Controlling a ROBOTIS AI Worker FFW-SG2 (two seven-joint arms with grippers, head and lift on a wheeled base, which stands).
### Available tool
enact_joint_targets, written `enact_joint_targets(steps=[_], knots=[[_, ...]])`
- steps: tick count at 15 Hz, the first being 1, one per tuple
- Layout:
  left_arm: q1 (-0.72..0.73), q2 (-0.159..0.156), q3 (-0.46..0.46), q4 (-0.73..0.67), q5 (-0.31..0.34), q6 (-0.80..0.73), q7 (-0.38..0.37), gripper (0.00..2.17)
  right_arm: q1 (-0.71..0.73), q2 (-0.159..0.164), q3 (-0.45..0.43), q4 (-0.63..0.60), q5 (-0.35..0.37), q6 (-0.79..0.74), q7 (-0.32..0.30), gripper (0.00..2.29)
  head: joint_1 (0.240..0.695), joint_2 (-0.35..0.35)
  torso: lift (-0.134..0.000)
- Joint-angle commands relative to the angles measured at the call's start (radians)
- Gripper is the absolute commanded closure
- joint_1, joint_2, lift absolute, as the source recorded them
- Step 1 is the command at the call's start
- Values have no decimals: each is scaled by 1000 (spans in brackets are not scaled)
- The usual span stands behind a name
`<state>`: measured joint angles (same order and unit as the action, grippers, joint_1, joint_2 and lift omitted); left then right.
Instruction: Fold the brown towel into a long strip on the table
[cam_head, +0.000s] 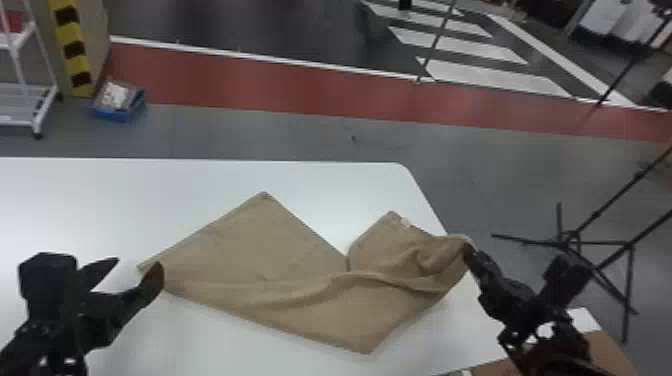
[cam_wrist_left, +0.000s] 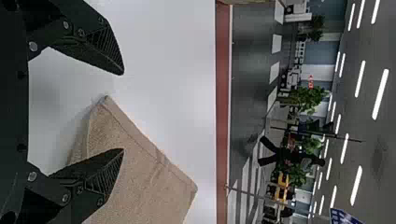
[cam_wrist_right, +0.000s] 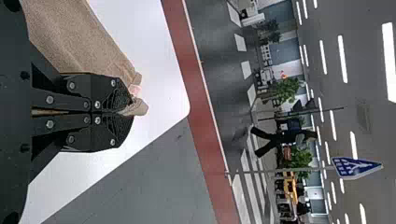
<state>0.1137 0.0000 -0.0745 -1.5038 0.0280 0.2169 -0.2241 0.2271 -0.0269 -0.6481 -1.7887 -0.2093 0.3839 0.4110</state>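
Brown and creased, the towel (cam_head: 270, 240) lies towards the right edge of the tabletop (cam_head: 75, 200), with two peaks pointing at the far edge, a notch between them and another corner pointing towards the near edge. A pale label (cam_head: 405, 222) sits by the right-hand peak. The right gripper (cam_head: 467, 248) is closed tight on the towel at the right edge, and the cloth bunches into folds beside it. The left gripper (cam_head: 138, 264) stands wide apart at the towel's left corner, gripping no cloth; one finger covers part of that corner, and whether it touches I cannot tell.

A black stand (cam_head: 575, 237) spreads its legs on the floor (cam_head: 310, 135) beyond the right edge. Past the far edge, off to the left, are a white rack (cam_head: 25, 107) on wheels, a yellow and black striped post (cam_head: 75, 47) and a blue box (cam_head: 112, 116) on the floor.

The tabletop is white and smooth, its far right corner rounded. The floor is grey, crossed by a red band (cam_head: 300, 90) and then white stripes (cam_head: 495, 75). Farther back are plants (cam_wrist_right: 289, 91), a blue sign (cam_wrist_right: 355, 168) and long ceiling lights (cam_wrist_right: 389, 60).
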Motion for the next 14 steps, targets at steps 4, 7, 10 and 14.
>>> enact_joint_targets(steps=[4,7,10,14], knots=[[-80,-3,-54,126,-14,0,12,410,69,28,19,-92,-13,-16,20,1676,695,-350,-57],[-100,-3,-68,162,-17,-3,20,410,81,28,18,-113,-16,-16,34,1676,695,-350,-57],[-126,-3,-64,204,-14,-15,25,410,87,28,4,-121,-18,-19,45,1676,695,-350,-57],[-129,-3,-57,209,-11,-30,35,1129,90,28,4,-115,-16,-29,45,1676,695,-350,-57]])
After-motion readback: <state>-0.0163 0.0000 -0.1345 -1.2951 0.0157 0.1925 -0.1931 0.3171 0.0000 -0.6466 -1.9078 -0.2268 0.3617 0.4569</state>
